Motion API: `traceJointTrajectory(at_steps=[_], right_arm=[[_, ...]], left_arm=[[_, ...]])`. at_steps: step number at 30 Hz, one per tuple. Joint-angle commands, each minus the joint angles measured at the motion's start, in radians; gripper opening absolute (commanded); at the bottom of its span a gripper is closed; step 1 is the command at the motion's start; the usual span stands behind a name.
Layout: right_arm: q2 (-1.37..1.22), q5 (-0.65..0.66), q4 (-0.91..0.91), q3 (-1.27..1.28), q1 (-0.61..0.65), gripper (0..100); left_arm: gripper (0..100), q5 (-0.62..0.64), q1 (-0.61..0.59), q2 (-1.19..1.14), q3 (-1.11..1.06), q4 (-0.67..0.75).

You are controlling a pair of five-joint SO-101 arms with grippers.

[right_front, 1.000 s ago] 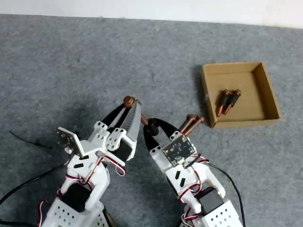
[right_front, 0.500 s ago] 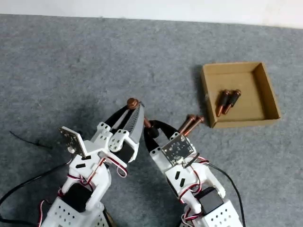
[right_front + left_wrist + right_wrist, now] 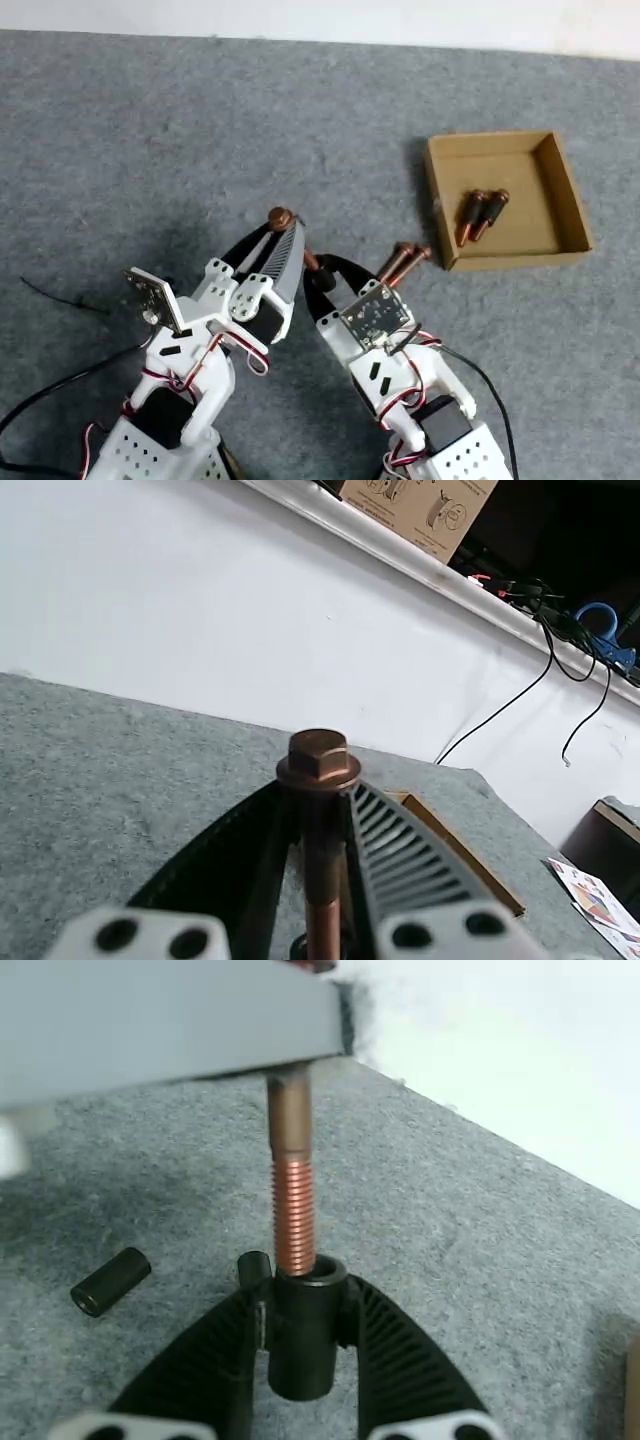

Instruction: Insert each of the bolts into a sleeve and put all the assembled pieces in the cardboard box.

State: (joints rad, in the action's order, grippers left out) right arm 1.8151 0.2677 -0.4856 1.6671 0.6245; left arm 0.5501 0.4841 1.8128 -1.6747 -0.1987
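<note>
Now the grey surface [image 3: 150,130] carries the cardboard box [image 3: 515,175] toward its right edge. Two assembled pieces [image 3: 480,215] lie side by side inside it, close to the box's left wall. By the middle of the surface's near edge the two arms meet.

The left pincer [image 3: 277,232] is drawn narrow around a bolt [image 3: 318,765], with the head clear of the fingertips and the shank running back between the jaws. The right pincer [image 3: 322,272] is closed on a black sleeve [image 3: 303,1335], whose mouth faces the bolt's threaded end.

Over the last second the left arm has carried the bolt a little toward the right pincer, so the head sits nearer the sleeve than it did. Across the last half second both arms look unmoved. In the right wrist view the threaded tip stands at the sleeve's mouth and seems just inside it, though the rim hides how deep.

By my reading the insertion has begun but is not finished. The bolt needs a straight push along its own line, or the threads may catch on the rim.

Two loose bolts [image 3: 402,262] lie touching each other just outside the box's near left corner. Two spare sleeves lie on the surface beyond the left arm, so more pairs remain to be joined.
</note>
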Motion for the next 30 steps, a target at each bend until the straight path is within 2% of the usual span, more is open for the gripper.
traceJointTrajectory(at_steps=[1, 22, 30], right_arm=[[0.024, 0.006, 0.004, 0.147, 0.018, 0.5], [0.024, 0.006, 0.005, 0.097, 0.031, 0.5], [0.024, 0.006, 0.005, 0.097, -0.018, 0.5]], left_arm=[[1, 0.011, 0.019, 0.002, -0.022, -0.005], [1, 0.011, 0.025, 0.001, -0.022, -0.029], [1, 0.011, 0.025, 0.001, -0.022, -0.066]])
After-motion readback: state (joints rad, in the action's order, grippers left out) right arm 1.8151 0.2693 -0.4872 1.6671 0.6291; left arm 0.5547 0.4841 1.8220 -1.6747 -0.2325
